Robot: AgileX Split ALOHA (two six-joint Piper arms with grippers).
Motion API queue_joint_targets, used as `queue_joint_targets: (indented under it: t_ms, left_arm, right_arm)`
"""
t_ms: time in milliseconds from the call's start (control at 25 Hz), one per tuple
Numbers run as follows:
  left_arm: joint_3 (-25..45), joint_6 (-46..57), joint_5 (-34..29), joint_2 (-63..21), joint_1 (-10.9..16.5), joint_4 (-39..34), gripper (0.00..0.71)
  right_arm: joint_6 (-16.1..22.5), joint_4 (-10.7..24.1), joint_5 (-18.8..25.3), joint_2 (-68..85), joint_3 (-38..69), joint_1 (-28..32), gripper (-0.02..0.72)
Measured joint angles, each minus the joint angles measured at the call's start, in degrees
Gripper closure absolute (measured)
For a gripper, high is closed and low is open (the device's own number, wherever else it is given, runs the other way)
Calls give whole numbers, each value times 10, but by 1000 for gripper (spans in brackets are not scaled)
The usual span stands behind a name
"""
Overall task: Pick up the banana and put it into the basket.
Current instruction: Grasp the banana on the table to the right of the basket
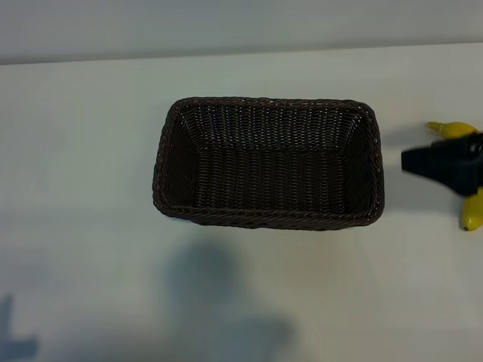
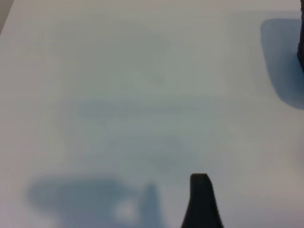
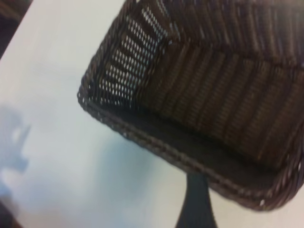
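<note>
The basket [image 1: 268, 162] is sitting in the middle of the white table [image 1: 75, 188], long side running left to right in the exterior view, nothing lying inside it. The banana [image 1: 472, 213] is lying on the table off to the right of the basket, well apart from it, near that view's right edge; only its two yellow ends are showing, one above and one below the dark gripper body. The right gripper [image 1: 441, 160] is hanging over the banana's middle, covering it, tip pointing toward the basket. Its fingers are standing wide apart, and they are well above the banana, not touching it. In the right wrist view one dark finger [image 3: 197, 202] is showing in front of the basket's braided rim [image 3: 156, 145]. The left gripper is out of the exterior view; its wrist view is showing one dark finger [image 2: 202, 202] over bare table, jaws standing wide, holding nothing visible.
</note>
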State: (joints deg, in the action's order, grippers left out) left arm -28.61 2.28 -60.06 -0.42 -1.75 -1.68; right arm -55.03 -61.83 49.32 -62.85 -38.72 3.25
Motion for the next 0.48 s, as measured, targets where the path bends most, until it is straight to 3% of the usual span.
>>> queue_joint_targets:
  t_ms: [240,480]
  left_arm:
    - [0,0,0,0,0,0,169]
    - [0,0,0,0,0,0,169]
  right_arm:
    - [70,57,1,-30,-75,0,144]
    - [196,173,25,-99,-158,0,144]
